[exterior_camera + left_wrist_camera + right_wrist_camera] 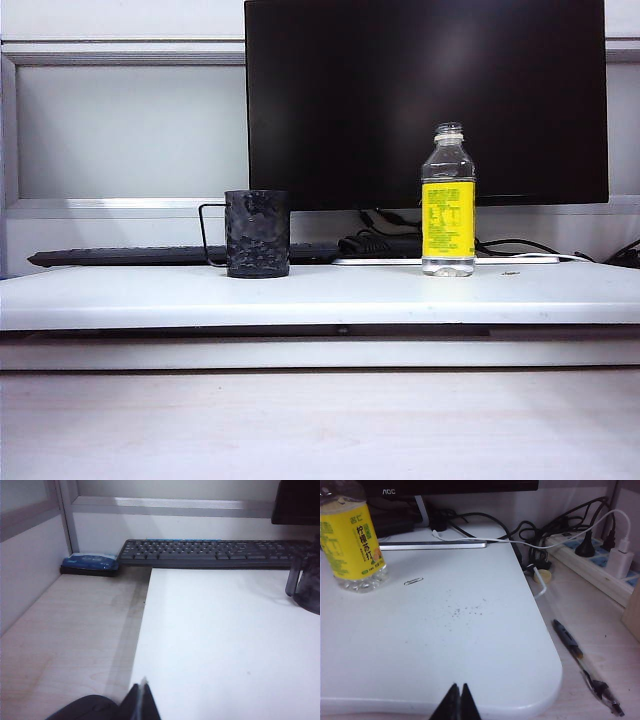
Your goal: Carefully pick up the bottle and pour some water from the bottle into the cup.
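- Left gripper, fingers pressed together and empty, sits low at the near edge of the white board, well short of the cup.
- Right gripper, likewise closed and empty, points toward the upright bottle, well apart.
- The bottle appears uncapped.

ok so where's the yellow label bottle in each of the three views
Exterior view: the bottle stands upright right of centre on the white board, before the monitor.
Left wrist view: not in it; only the cup shows at the edge.
Right wrist view: far corner of the picture, near a paperclip.
Shared landmark: the white board.
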